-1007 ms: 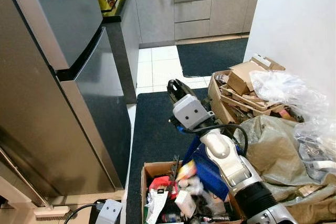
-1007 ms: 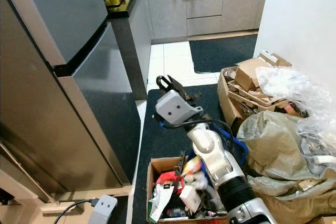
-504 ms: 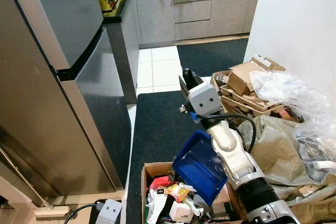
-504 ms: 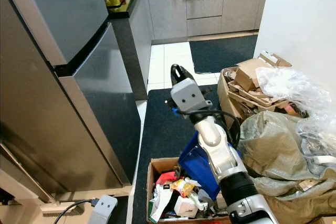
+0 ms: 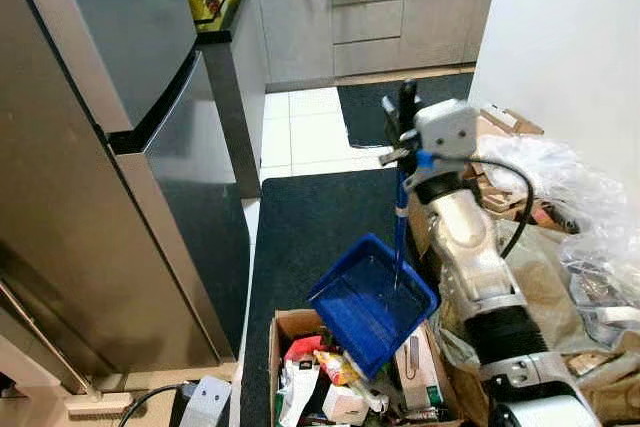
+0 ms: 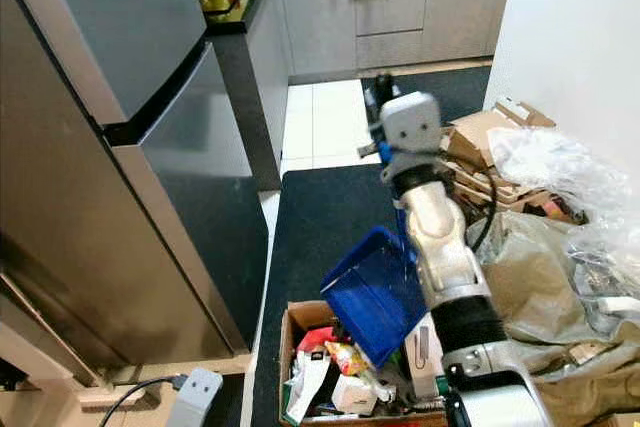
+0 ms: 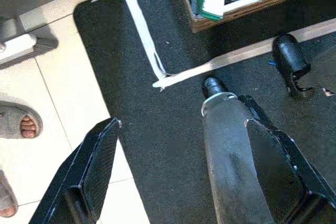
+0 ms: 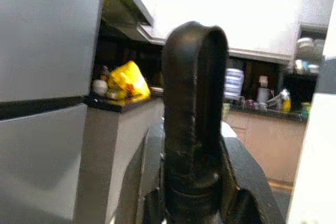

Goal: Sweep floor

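**Dustpan tipped over the rubbish box**

The right tool (image 5: 405,107) is up high, its black fingers clamped round the top of the dustpan handle (image 5: 400,212), and the blue dustpan (image 5: 372,299) hangs from that long stick just above the cardboard box (image 5: 345,387) of rubbish. The pan's low corner sits over the box's opening, tilted, and its inside looks bare, so the tip-out seems about done. Beyond the box runs the dark mat (image 5: 300,237); the fridge (image 5: 110,167) stands well to the box's left, and bags and flattened cartons (image 5: 470,162) crowd its right.

To finish this well: keep the pan's lip over the box opening, not the mat, and hold the handle steady so the pan doesn't swing and scatter dust. Lift straight up before carrying it away, minding the bags beside the box.

The left tool (image 7: 199,187) hangs idle near the floor, fingers spread wide and gripping nothing. A pale strip of bare floor shows between the mats below the box, and a person's slippered foot (image 7: 18,121) rests on the white tiles nearby.
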You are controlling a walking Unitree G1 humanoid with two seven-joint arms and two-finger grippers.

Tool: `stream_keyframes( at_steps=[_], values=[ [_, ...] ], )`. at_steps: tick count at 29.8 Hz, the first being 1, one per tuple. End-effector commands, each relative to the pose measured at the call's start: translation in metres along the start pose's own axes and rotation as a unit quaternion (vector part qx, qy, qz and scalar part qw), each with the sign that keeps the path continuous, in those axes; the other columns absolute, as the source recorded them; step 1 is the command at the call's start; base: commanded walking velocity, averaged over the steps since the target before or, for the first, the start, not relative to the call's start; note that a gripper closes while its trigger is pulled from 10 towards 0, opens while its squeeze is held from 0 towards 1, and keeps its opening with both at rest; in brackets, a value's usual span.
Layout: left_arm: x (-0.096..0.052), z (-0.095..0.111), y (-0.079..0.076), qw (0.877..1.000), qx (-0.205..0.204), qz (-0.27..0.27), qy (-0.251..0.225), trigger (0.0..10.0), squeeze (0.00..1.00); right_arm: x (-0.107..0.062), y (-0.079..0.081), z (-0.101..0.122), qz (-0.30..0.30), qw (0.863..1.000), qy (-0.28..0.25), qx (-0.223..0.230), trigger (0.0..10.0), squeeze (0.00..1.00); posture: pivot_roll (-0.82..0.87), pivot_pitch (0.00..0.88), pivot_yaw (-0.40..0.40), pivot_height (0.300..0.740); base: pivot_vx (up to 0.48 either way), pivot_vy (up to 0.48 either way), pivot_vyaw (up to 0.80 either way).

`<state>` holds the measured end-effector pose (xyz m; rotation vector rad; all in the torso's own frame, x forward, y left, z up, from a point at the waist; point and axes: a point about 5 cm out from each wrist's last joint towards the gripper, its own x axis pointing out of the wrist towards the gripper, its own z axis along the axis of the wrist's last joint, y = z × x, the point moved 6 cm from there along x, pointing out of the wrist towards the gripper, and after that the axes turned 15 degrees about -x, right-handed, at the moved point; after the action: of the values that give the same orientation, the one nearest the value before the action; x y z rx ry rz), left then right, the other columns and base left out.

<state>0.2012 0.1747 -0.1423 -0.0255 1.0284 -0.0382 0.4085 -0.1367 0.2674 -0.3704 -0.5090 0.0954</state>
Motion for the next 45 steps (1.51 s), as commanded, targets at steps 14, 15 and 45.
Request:
stream_keyframes(
  at_steps=[14, 15, 45],
  values=[
    [0.000, 0.004, 0.010, 1.000, 0.010, 0.027, 0.007, 10.0, 0.00, -0.012, 0.018, -0.043, 0.007, 0.985, 0.121, 0.126, 10.0, 0.00, -0.11, 0.000, 0.081, 0.740, -0.052, 0.000, 0.00],
    [0.000, 0.004, 0.011, 1.000, 0.011, 0.027, 0.008, 10.0, 0.00, -0.012, 0.018, -0.044, 0.007, 0.984, 0.125, 0.129, 10.0, 0.00, -0.11, 0.000, 0.084, 0.740, -0.255, 0.000, 0.00],
    [0.000, 0.002, 0.011, 0.999, 0.029, 0.024, 0.013, 10.0, 0.00, -0.030, -0.005, -0.074, -0.025, 0.973, 0.206, 0.100, 10.0, 0.00, -0.12, 0.000, 0.090, 0.740, -0.291, 0.000, 0.00]
  ],
)
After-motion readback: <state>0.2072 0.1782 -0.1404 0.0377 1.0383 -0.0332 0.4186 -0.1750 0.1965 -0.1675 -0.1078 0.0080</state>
